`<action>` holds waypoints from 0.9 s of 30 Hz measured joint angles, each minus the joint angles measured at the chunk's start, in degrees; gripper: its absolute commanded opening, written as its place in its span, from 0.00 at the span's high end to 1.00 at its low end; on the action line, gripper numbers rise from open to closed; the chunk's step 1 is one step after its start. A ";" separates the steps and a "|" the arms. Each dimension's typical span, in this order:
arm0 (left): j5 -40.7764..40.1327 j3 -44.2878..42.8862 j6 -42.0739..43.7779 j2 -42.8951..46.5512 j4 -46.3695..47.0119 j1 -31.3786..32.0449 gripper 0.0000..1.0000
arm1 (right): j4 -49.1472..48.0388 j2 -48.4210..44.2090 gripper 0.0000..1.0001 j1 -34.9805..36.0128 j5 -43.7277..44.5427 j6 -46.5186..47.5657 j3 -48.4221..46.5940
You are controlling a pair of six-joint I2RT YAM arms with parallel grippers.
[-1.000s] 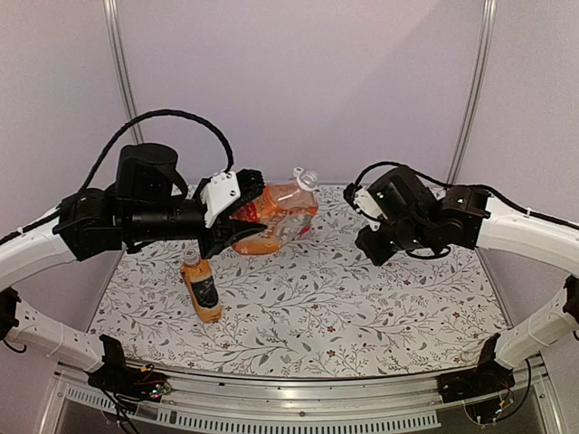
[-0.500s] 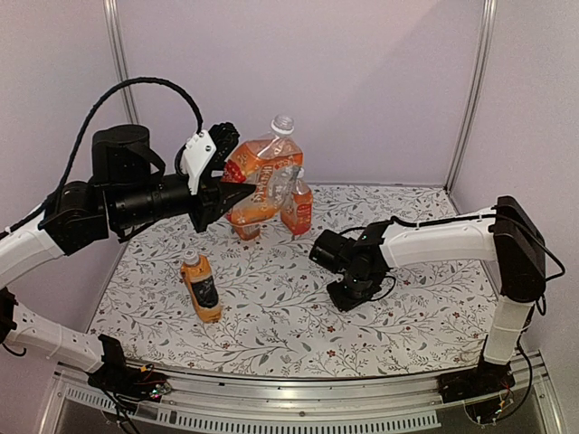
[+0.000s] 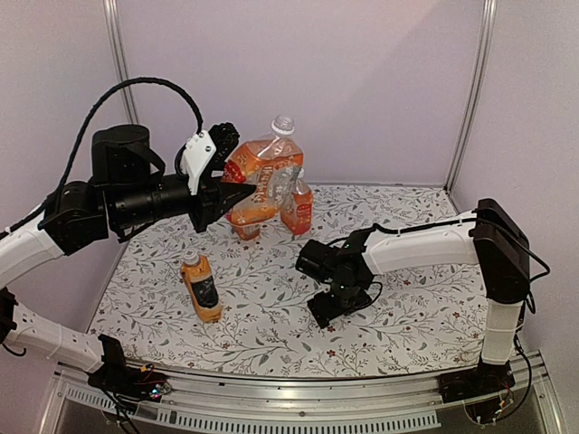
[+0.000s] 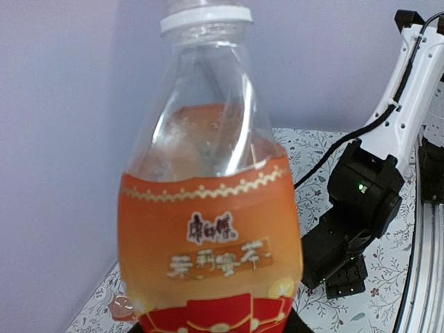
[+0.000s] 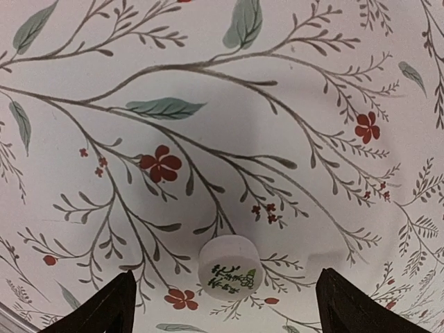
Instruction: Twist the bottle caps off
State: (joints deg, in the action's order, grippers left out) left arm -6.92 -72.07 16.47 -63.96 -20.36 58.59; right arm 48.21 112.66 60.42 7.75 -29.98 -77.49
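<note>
The large bottle point(image 3: 262, 181) is held clamped in the left gripper point(image 3: 226, 190) above the table point(image 3: 425, 316), threaded neck exposed. The right gripper point(image 3: 326, 309) is positioned at the table surface with fingers point(image 5: 104, 309) spread; one white cap point(image 5: 229, 268) is seen lying between them, untouched.

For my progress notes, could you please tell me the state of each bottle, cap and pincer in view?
Lifted bottle: uncapped, held off the table.
Left pincer: shut on the lifted bottle.
Loose cap: lying on the table, untouched.
Right pincer: open over the loose cap.
Black-labelled bottle: lying on its side, capped.
Rear bottle: standing; cap unclear.
</note>
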 measured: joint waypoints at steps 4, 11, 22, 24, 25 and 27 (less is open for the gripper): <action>0.37 0.00 -0.02 0.26 -0.04 -0.02 1.00 | 1.64 -1.20 0.05 0.00 -0.72 1.07 -2.12; 7.08 0.02 -0.11 1.75 -1.42 -0.22 1.00 | 2.49 -18.51 0.09 0.00 -2.95 13.05 -6.82; 29.20 0.24 -0.46 4.33 -6.19 -0.22 1.00 | -24.76 -46.82 0.11 2.34 -28.74 33.79 -8.46; 31.43 0.24 -0.46 4.26 -6.95 -0.20 1.00 | -26.64 -43.80 0.12 3.58 -30.91 35.50 -11.61; 32.20 0.26 -0.42 4.17 -7.17 -0.20 1.00 | -27.10 -42.10 0.13 4.17 -31.39 36.15 -13.18; 33.35 0.26 -0.33 3.87 -7.54 -0.20 1.00 | -27.26 -38.23 0.17 5.16 -32.13 37.09 -15.43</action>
State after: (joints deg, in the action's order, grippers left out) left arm 26.44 -71.81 16.14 -60.10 -27.90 58.39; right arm 20.95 74.43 65.58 -24.38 7.11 -92.92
